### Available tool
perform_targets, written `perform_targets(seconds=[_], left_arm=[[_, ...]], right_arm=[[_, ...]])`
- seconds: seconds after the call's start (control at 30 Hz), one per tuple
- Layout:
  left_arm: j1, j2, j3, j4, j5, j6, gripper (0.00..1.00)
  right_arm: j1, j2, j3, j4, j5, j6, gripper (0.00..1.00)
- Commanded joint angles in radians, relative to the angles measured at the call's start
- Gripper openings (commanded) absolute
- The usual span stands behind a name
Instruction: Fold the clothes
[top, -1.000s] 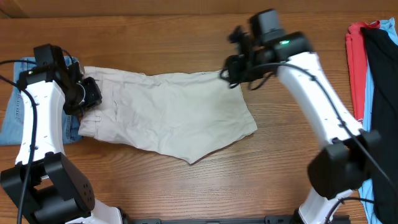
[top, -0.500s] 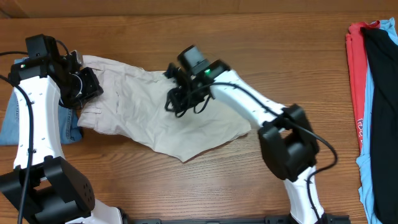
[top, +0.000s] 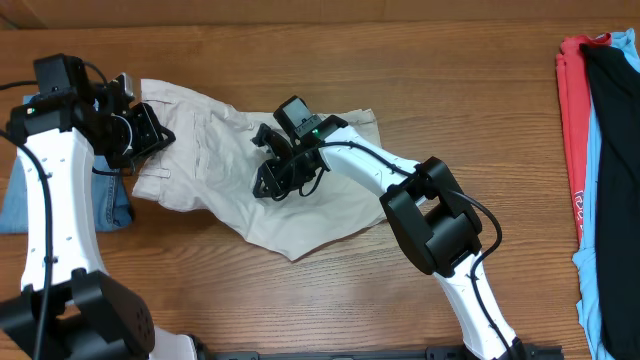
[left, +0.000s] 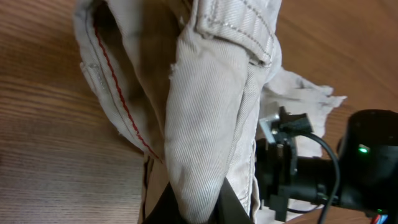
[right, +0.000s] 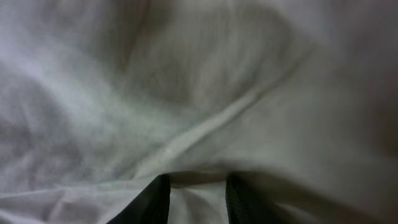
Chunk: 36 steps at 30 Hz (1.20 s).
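With the R leg end of the shorts (top: 300, 205) still spread out to the right, the garment sits bunched left-of-centre on the table (top: 470, 70) — first fold still to be made, I'd judge, not yet laid flat. Right gripper (top: 272, 182) is over the mid cloth w/ its fingers open, whereas a sec ago it was at the far top-right hem; left gripper (top: 150, 135) stays clamped on the waistband end, now raised a bit, beside the jeans (top: 20, 205).
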Motion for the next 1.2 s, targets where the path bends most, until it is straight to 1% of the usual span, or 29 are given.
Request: perform_targets(seconds=[0.0, 0.13, 0.33, 0.47, 0.6, 0.73, 0.87, 1.0, 1.1, 1.17], left_arm=[[-0.008, -0.057, 0.036, 0.008, 0.066, 0.018, 0.05], [-0.01, -0.058, 0.036, 0.007, 0.132, 0.017, 0.05], [-0.029, -0.058, 0.036, 0.011, 0.122, 0.014, 0.06], [-0.046, -0.057, 0.035, 0.0, 0.081, 0.014, 0.06], [-0.09, -0.057, 0.035, -0.007, 0.023, 0.014, 0.06], [-0.151, -0.057, 0.035, 0.003, 0.001, 0.01, 0.06], [-0.196, -0.056, 0.035, 0.005, -0.097, -0.044, 0.05], [-0.234, -0.054, 0.035, 0.005, -0.144, -0.08, 0.05], [-0.269, -0.053, 0.035, 0.014, -0.172, -0.106, 0.05], [-0.29, -0.05, 0.035, 0.023, -0.185, -0.122, 0.05]], right_arm=[[0.019, 0.008, 0.001, 0.027, -0.039, 0.045, 0.33], [0.035, 0.008, 0.001, 0.064, -0.055, 0.08, 0.33], [0.055, 0.007, 0.002, 0.118, -0.051, 0.111, 0.34], [0.041, 0.003, 0.01, 0.092, -0.044, 0.124, 0.34], [0.001, -0.028, 0.056, -0.037, 0.044, 0.121, 0.37], [-0.06, -0.096, 0.106, -0.172, 0.153, 0.116, 0.4], [-0.139, -0.178, 0.122, -0.303, 0.311, 0.123, 0.4], [-0.233, -0.235, 0.122, -0.441, 0.459, 0.122, 0.41], [-0.302, -0.237, 0.115, -0.555, 0.528, 0.114, 0.41], [-0.329, -0.237, 0.095, -0.584, 0.538, 0.095, 0.41]])
